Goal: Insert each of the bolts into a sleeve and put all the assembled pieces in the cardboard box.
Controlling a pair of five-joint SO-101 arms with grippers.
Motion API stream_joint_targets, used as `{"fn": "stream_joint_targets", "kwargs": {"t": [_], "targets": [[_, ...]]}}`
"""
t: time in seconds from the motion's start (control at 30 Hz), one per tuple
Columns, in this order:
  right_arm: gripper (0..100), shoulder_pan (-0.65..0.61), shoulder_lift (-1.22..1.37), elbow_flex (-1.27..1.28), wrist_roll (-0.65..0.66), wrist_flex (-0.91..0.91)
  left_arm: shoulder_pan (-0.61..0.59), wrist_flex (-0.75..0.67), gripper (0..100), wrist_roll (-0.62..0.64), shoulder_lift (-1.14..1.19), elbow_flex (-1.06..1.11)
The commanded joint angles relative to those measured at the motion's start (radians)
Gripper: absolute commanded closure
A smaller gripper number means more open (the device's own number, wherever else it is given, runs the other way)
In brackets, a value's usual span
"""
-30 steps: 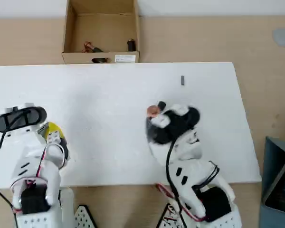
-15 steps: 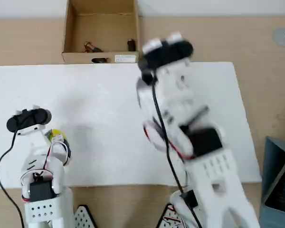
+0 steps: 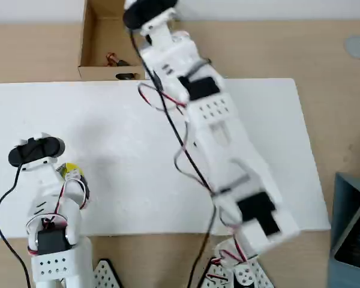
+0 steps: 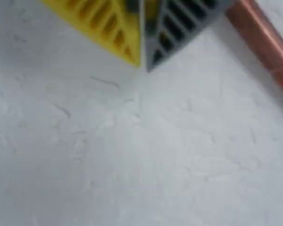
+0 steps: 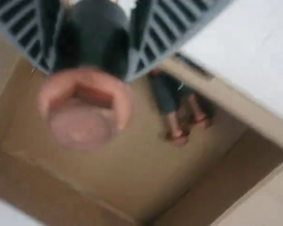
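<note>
Over the box (image 3: pixel 102 73) the right gripper (image 5: pixel 92 59) pinches a dark sleeve (image 5: pixel 92 33) holding a copper bolt (image 5: pixel 82 110), above assembled pieces (image 5: pixel 177 110) on the box's floor, while well apart from the box the left gripper (image 4: pixel 142 57) has its tips pressed together beside a copper rod (image 4: pixel 264 40).

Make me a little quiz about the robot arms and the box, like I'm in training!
1. True or false: the right gripper is above the open cardboard box.
2. What does the right gripper hold? A) nothing B) a bolt in a sleeve C) a yellow block
3. Fill in: beside the left gripper, on the white board, lies a copper ____.
Key: 1 true; 2 B; 3 rod.
</note>
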Motion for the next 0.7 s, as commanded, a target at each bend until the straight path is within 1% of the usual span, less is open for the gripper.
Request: {"fn": "stream_joint_targets", "kwargs": {"t": [0.0, 0.1, 0.23, 0.4, 0.47, 0.6, 0.67], "targets": [[99.0, 0.016, 0.154, -0.228, 0.052, -0.094, -0.009, -0.017, 100, -0.003, -0.008, 0.008], [99.0, 0.012, 0.300, -0.363, 0.103, -0.124, -0.009, -0.017, 100, -0.003, -0.008, 0.008], [99.0, 0.010, 0.476, -0.515, 0.199, -0.120, -0.009, -0.017, 100, -0.005, -0.008, 0.008], [98.8, 0.010, 0.631, -0.664, 0.315, -0.017, -0.009, -0.017, 100, -0.006, -0.008, 0.008], [95.6, 0.010, 0.671, -0.719, 0.341, 0.017, -0.009, -0.017, 100, -0.006, -0.008, 0.008], [84.5, 0.010, 0.717, -0.811, 0.350, 0.115, -0.009, -0.017, 100, -0.006, -0.008, 0.008], [83.5, 0.010, 0.731, -0.852, 0.350, 0.157, -0.009, -0.017, 100, -0.006, -0.008, 0.008]]}}
